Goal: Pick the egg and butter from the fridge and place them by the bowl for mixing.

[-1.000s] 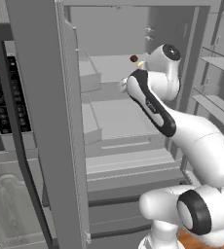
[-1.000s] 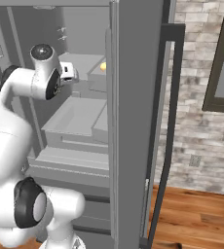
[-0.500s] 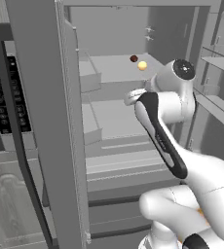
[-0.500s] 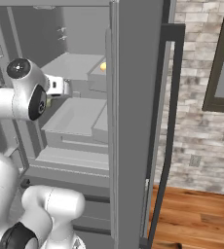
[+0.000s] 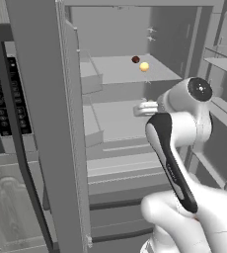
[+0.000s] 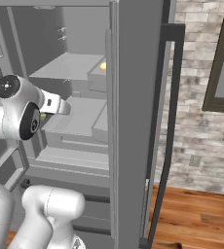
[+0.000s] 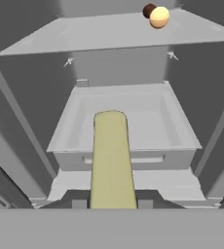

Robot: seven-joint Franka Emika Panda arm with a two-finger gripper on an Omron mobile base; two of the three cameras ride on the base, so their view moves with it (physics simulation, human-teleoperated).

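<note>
In the left base view, the tall grey French-door fridge stands open. On its upper pale shelf the small yellow-orange egg sits close to a smaller dark red-brown ball at its 10 o'clock. The white arm's two-finger gripper reaches in at middle-shelf level.

In the right base view, the egg peeks past the door edge at 12 o'clock; the gripper sits at 9 o'clock.

In the hand view, the gripper is clamped on the olive-yellow butter stick, which rises from 6 o'clock before a pale drawer. The egg lies at 1 o'clock.
</note>
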